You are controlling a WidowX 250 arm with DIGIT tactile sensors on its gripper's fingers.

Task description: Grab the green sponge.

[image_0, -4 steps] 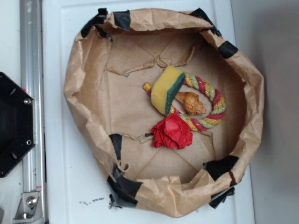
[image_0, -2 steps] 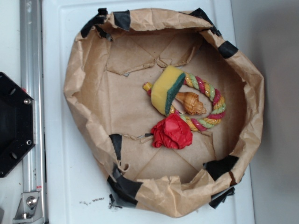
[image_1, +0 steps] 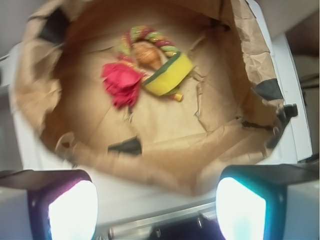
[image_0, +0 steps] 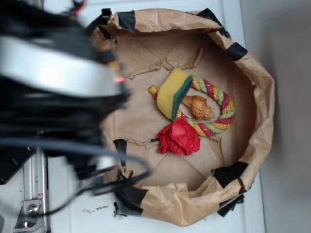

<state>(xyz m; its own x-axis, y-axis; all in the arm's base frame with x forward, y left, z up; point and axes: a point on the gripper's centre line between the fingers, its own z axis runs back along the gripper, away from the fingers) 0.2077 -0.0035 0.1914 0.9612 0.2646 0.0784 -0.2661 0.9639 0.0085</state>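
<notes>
The green sponge (image_0: 171,94) is a yellow foam block with a dark green face. It lies tilted in the middle of the brown paper bowl (image_0: 257,82), leaning on a braided rope ring (image_0: 221,109). In the wrist view the green sponge (image_1: 167,75) shows far ahead, beyond the bowl's near rim (image_1: 165,170). My gripper (image_1: 157,210) is open, its two fingers wide apart with nothing between them, above the white surface outside the bowl. In the exterior view my blurred arm (image_0: 53,87) covers the left side and hides the fingers.
A red wrinkly cloth ball (image_0: 179,137) lies just in front of the sponge, and an orange shell-shaped toy (image_0: 198,107) sits inside the rope ring. Black tape patches (image_0: 228,174) mark the crumpled paper rim. A metal rail (image_0: 34,194) runs along the left.
My arm has swung into the exterior view from the left and now covers the bowl's left part, blurred by motion. The sponge, rope ring and red ball have not moved.
</notes>
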